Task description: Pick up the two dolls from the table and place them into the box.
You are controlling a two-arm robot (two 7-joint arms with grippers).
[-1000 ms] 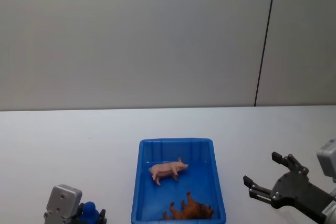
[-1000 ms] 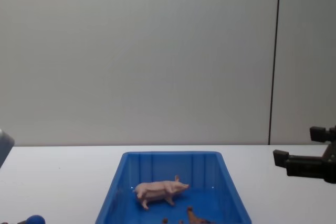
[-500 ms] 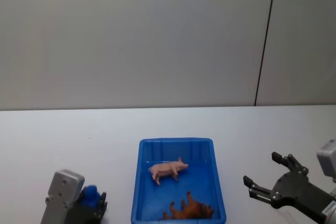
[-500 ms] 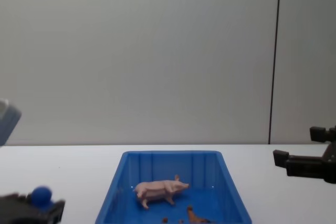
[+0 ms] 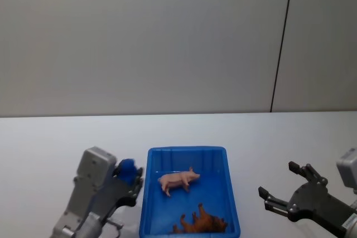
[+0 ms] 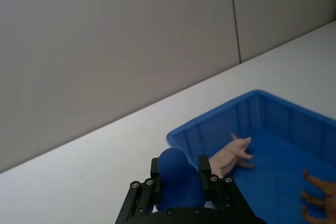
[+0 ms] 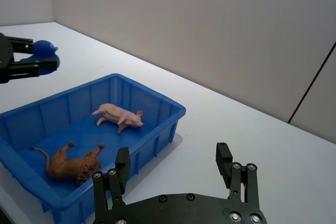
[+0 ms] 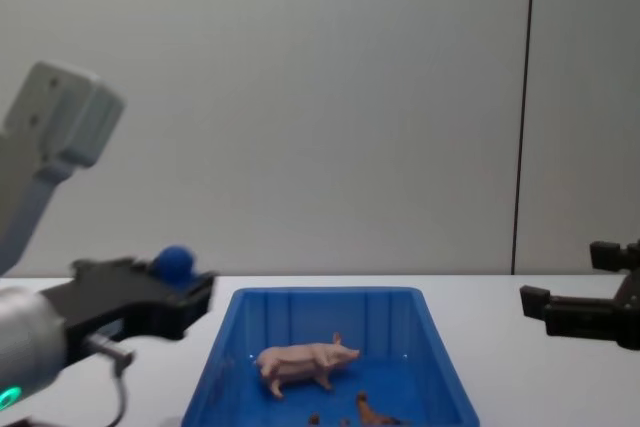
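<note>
Backdrop: plain grey wall [image 5: 145, 43] with one dark vertical seam [image 5: 281, 43], meeting the white surface [image 5: 67, 137] along a straight edge.
Box: bright blue box [image 5: 187, 153] sits on the surface in front of the robot, between the two arms, its long side running away from the robot.
Pig: pale pink pig [image 5: 177, 181] lies in the far left part of the box floor, snout toward the robot's right; in the chest view [image 8: 300, 361] it appears to be on its feet, apart from the walls.
Lion: brown lion [image 5: 202, 222] lies on its side in the near part of the box, legs sticking out, nearer the right wall; from the right wrist view [image 7: 71, 166] it is well apart from the pig.
Left pincer: left pincer [image 5: 127, 179] is raised off the surface, just beside the box's left wall, pointing toward the box. Its fingers are closed around a small blue rounded object [image 5: 128, 167], which pokes up above the fingers in the left wrist view [image 6: 176, 179].
Right pincer: right pincer [image 5: 284, 188] hovers over bare surface to the right of the box, well apart from it; its fingers are spread wide with nothing between them, as the right wrist view [image 7: 173, 169] shows.
</note>
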